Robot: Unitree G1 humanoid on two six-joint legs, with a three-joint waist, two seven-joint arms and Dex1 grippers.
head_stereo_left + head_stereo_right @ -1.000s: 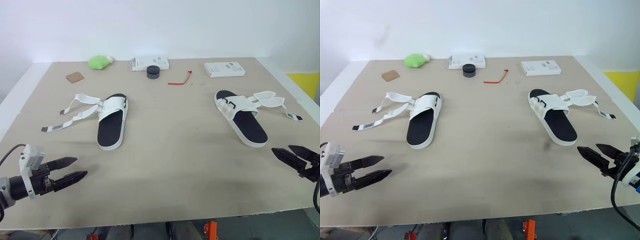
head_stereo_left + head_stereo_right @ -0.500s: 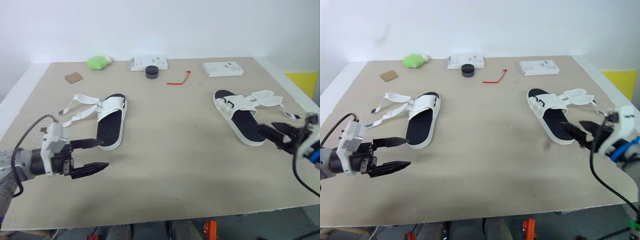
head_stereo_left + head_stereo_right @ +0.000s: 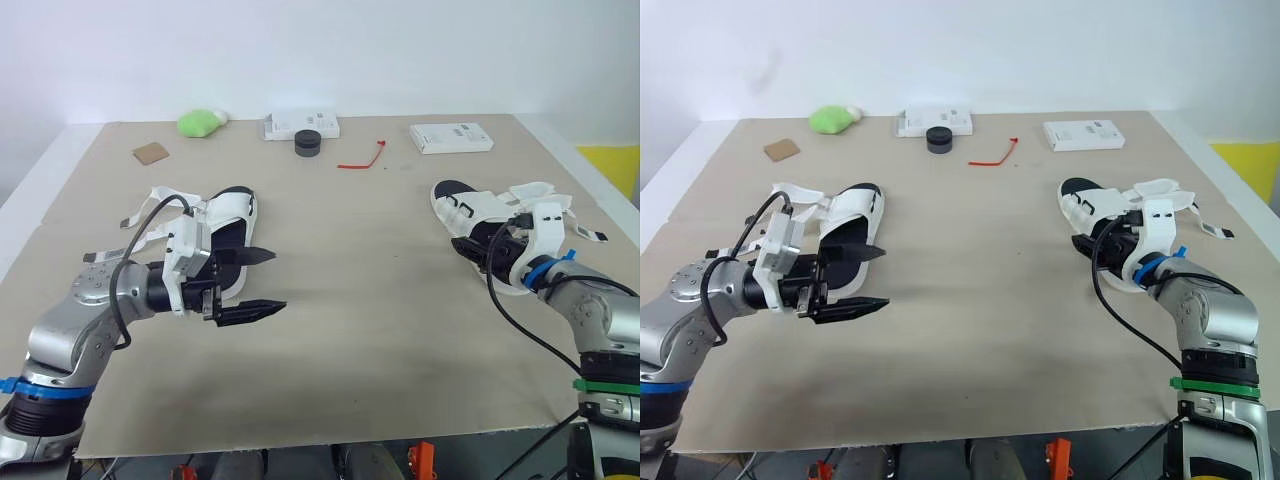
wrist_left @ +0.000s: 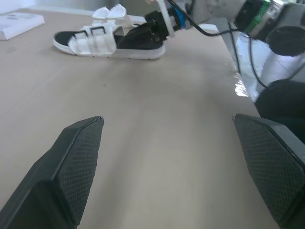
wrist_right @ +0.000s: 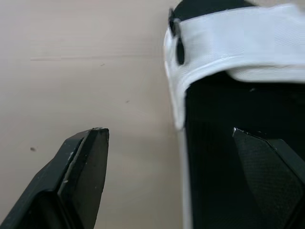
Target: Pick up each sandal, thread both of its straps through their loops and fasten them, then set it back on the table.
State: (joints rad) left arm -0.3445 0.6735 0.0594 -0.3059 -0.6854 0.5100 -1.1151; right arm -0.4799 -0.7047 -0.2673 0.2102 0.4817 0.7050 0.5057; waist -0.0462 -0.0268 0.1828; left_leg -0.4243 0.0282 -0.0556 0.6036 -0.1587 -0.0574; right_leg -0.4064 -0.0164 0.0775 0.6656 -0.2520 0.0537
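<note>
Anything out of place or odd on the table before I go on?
Nothing spilled or damaged. The left sandal and the right sandal both lie with straps undone and splayed outward, as yet unthreaded. A red tie lies loose beyond them.

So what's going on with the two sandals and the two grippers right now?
Left white sandal with black footbed: lying flat, unfastened.
Right white sandal with black footbed: lying flat, unfastened.
Left gripper: open, holding nothing.
Right gripper: open, either side of the right sandal's edge.
</note>
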